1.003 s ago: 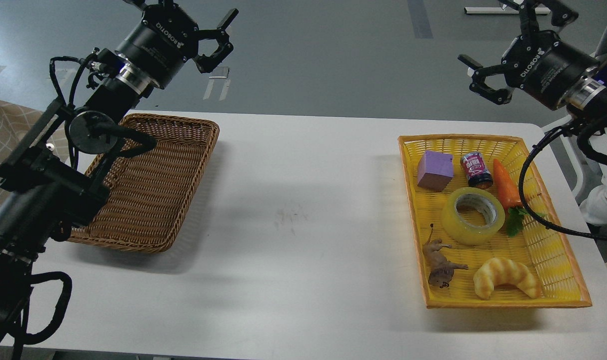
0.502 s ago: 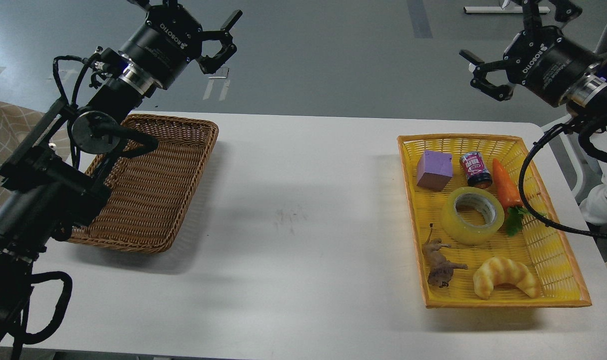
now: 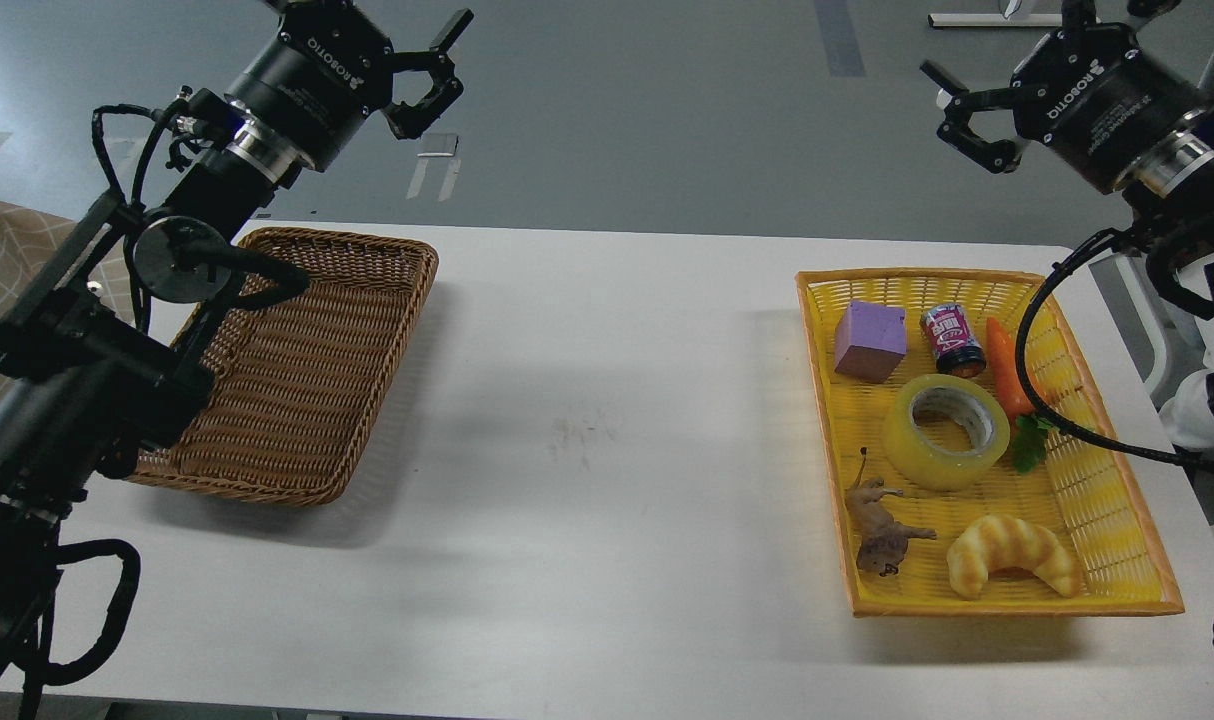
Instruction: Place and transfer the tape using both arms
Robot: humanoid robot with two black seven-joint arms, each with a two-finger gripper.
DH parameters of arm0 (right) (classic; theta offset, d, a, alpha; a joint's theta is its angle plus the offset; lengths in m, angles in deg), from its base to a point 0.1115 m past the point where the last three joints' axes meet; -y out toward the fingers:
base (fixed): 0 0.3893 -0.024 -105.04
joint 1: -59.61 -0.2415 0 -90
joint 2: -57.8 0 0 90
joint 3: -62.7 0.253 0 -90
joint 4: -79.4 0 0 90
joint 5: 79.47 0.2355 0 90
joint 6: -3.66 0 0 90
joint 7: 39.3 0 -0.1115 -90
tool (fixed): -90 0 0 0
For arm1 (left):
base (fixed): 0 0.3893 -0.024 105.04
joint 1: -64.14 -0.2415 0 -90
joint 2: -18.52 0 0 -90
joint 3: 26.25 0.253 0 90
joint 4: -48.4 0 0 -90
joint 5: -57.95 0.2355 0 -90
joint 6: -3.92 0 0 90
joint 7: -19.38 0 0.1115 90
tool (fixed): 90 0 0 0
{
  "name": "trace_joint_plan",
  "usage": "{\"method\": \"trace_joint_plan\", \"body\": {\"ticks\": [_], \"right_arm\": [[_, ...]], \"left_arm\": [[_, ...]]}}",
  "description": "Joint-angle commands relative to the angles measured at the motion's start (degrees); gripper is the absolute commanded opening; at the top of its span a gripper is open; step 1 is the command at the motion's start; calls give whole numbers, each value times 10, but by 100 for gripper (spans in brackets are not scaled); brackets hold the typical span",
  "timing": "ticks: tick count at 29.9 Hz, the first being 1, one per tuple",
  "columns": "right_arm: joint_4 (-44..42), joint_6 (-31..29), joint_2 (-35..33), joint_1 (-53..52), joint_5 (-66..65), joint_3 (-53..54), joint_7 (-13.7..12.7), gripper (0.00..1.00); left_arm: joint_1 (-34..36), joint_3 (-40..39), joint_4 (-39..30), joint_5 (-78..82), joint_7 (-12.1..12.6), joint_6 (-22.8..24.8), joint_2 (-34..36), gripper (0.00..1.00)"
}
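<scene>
The tape (image 3: 947,431), a wide translucent yellow roll with a grey-white core, lies flat in the middle of the yellow basket (image 3: 1117,520) on the right of the white table. My left gripper (image 3: 429,70) is open and empty, held high beyond the table's far left, above the brown wicker basket (image 3: 297,370). My right gripper (image 3: 967,115) is open and empty, held high beyond the far edge, above and behind the yellow basket and well clear of the tape.
The yellow basket also holds a purple block (image 3: 870,340), a small can (image 3: 953,340), a toy carrot (image 3: 1007,385), an animal figure (image 3: 882,530) and a croissant toy (image 3: 1012,555). A black cable (image 3: 1052,410) hangs over the basket's right side. The wicker basket has nothing in it.
Both grippers have risen a little; the right arm's cable shifted left over the carrot. The objects have not moved.
</scene>
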Motion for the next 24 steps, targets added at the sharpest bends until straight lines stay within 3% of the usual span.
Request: {"method": "trace_joint_plan", "body": {"ticks": [1, 10, 24], "right_arm": [[1, 0, 1, 1, 0, 2, 0, 100], [1, 0, 7, 1, 0, 3, 1, 100], [3, 0, 12, 2, 0, 3, 0, 100]], "left_arm": [[0, -1, 0, 0, 0, 0, -1, 98], [-5, -35, 0, -5, -27, 0, -24, 98], [-10, -21, 0, 4, -18, 0, -24, 98]]}}
